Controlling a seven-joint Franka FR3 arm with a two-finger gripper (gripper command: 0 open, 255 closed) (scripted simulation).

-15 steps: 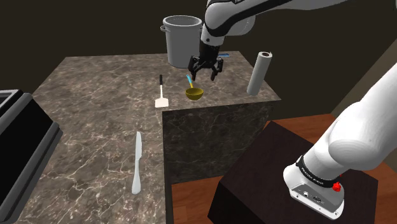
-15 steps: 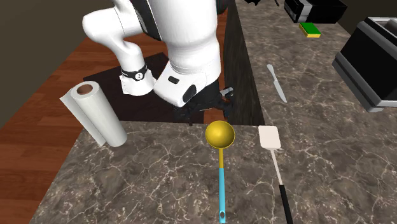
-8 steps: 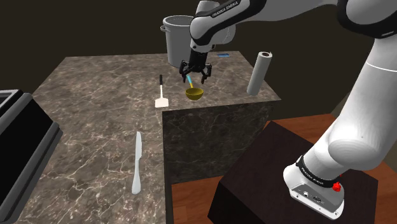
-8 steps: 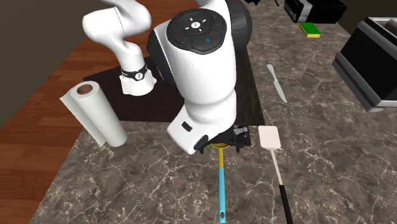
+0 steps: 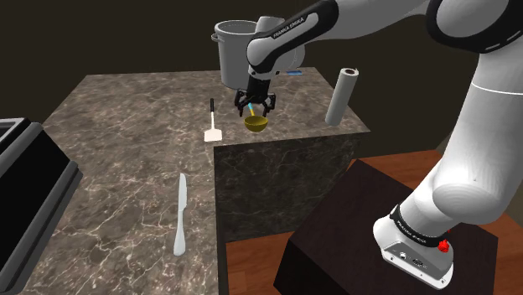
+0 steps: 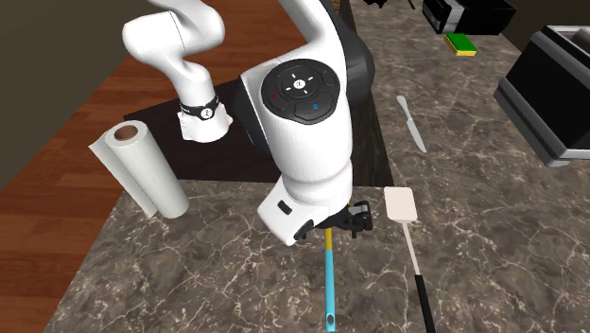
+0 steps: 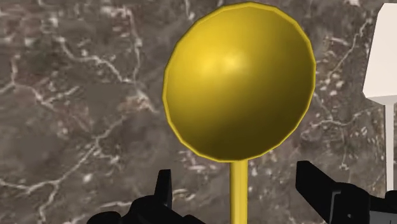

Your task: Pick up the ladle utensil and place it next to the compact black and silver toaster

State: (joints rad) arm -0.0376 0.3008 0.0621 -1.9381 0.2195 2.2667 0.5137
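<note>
The ladle has a yellow bowl and a blue handle; it lies flat on the dark marbled counter near the counter's edge. My gripper hangs low over the spot where the handle meets the bowl. In the wrist view the bowl sits just ahead of the gripper, and its yellow neck runs between the two fingers, which stand apart and do not touch it. The gripper is open. A black and silver toaster stands at the second exterior view's right edge.
A white spatula with a black handle lies beside the ladle. A white knife lies further along the counter. A grey pot and a paper towel roll stand near the ladle. A green sponge lies far off.
The gripper has come down and moved toward the shoulder view's left, from above the bowl to low over the ladle's neck. It stayed open. The ladle has not moved.
</note>
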